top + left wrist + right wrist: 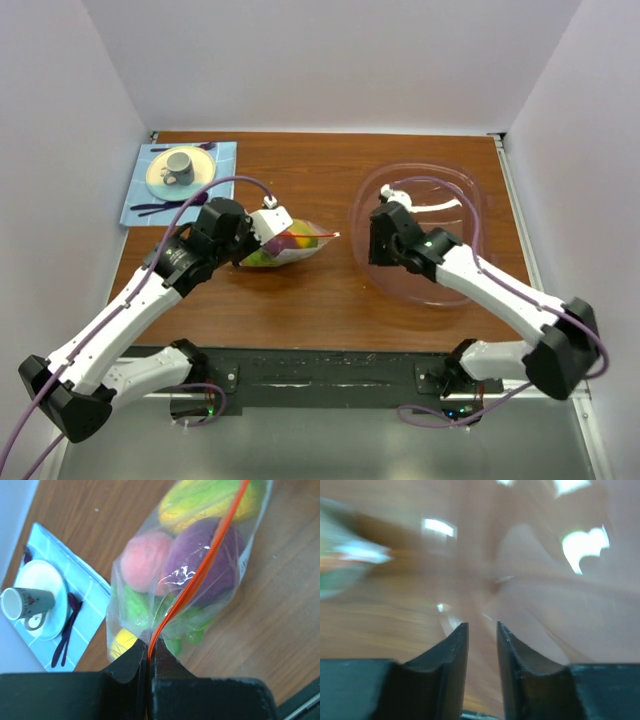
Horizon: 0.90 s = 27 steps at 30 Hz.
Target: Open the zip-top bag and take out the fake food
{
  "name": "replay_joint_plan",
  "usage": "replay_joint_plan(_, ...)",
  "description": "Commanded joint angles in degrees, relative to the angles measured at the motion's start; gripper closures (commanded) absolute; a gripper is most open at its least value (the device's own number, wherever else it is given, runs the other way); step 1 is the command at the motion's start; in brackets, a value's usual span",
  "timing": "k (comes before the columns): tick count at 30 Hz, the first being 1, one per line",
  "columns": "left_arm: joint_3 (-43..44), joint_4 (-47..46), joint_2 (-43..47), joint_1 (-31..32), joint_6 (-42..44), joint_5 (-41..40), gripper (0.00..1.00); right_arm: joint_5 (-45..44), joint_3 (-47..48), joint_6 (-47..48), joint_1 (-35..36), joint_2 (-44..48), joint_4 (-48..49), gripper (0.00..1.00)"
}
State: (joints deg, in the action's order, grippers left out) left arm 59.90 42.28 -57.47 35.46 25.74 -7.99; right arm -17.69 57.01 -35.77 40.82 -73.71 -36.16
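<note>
The zip-top bag (292,243) is held up above the wooden table left of centre, its orange-red zip strip (322,237) pointing right. It holds the fake food: a yellow-green piece (200,502), a purple one (207,560), a pink one (146,562), green pieces (192,632) and a yellow one (122,642). My left gripper (256,236) is shut on the bag's near end, with the zip strip (200,575) pinched between its fingertips (149,647). I cannot make out the slider. My right gripper (377,238) is open and empty (482,626), at the left rim of the tub. Its wrist view is blurred.
A large pink-tinted clear oval tub (455,290) stands on the right half of the table, with the right arm reaching over it. A blue placemat (222,155) with a plate, a grey cup (180,167) and purple cutlery lies at the far left corner.
</note>
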Motion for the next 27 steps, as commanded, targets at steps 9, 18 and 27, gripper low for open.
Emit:
replay_joint_plan(9, 10.0, 13.6, 1.6, -0.4, 6.9, 10.2, 1.0, 29.9, -0.2, 28.5, 2.2, 9.4, 32.7, 0.39)
replay_joint_plan(18, 15.3, 17.5, 1.0, -0.4, 7.2, 11.1, 1.0, 38.9, 6.6, 33.9, 10.2, 1.6, 37.0, 0.44)
replay_joint_plan(27, 15.0, 17.0, 0.1, -0.4, 7.1, 11.4, 1.0, 42.1, 5.6, 31.3, 13.5, 5.2, 36.9, 0.51)
